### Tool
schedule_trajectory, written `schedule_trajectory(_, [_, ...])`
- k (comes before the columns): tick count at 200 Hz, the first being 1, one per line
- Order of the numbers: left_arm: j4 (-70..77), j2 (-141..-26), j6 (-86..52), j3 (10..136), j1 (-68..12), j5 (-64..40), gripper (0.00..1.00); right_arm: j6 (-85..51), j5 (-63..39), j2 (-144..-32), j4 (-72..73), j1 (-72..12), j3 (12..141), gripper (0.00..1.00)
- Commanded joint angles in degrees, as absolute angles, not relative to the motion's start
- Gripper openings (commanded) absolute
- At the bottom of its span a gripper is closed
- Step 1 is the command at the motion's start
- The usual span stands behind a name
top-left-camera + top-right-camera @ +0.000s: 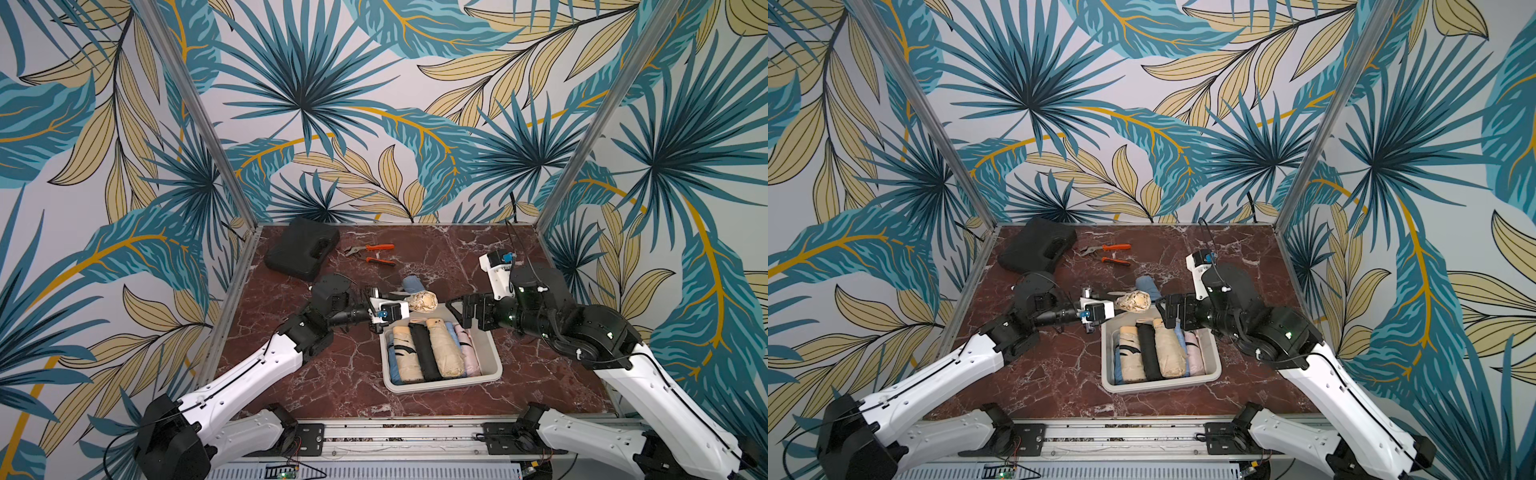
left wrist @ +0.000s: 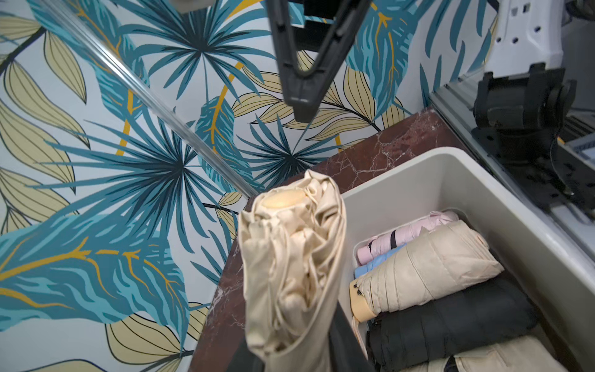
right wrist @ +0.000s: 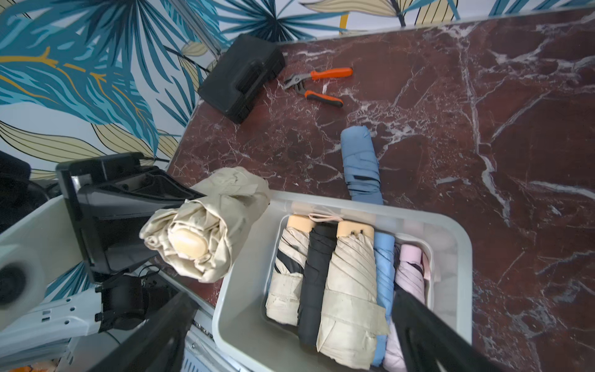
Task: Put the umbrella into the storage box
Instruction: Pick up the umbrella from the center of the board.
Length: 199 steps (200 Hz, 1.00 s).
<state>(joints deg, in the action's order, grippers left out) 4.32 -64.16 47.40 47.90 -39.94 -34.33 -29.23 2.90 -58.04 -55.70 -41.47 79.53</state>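
Umbrella (image 1: 424,301), beige, sat clamped in left gripper (image 1: 407,303), aloft just past storage box (image 1: 444,385) at its 11 o'clock corner. Right gripper (image 1: 457,316) hung wide open near 1 o'clock corner. Best handling, by judgement: turn umbrella to 12–6 line, lower onto stowed umbrellas (image 1: 446,353), release low.

The beige umbrella (image 3: 222,206) shows matt, creased cloth and a smooth plastic end cap. The storage box (image 3: 457,244) is smooth, faintly glossy white plastic. The table (image 3: 483,128) gleams like polished marble, and the black case (image 3: 241,77) looks like matt moulded plastic.
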Motion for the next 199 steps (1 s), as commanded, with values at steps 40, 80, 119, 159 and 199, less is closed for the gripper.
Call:
schedule_trajectory(40, [7.97,-65.74,73.81,48.21,-48.23,-22.78,0.00,-28.95,-11.63,-62.29,-60.75,-40.36,80.93,0.99])
schedule_trajectory(80, [8.48,-66.09,77.84,47.77,-49.69,-21.49,0.00,-27.52,-18.83,-65.75,-61.20,-40.38,80.69,0.99])
schedule_trajectory(119, [9.66,-66.28,80.42,47.11,-50.49,-20.48,0.00,-26.01,-21.73,-69.35,-61.23,-40.40,81.53,0.94])
schedule_trajectory(159, [9.84,-66.55,81.70,47.06,-51.06,-20.16,0.00,-24.75,-21.86,-71.22,-61.48,-40.36,81.49,0.81])
schedule_trajectory(199, [10.02,-66.53,81.92,46.92,-51.24,-20.21,0.00,-24.45,-22.71,-72.31,-61.55,-40.35,80.87,0.73])
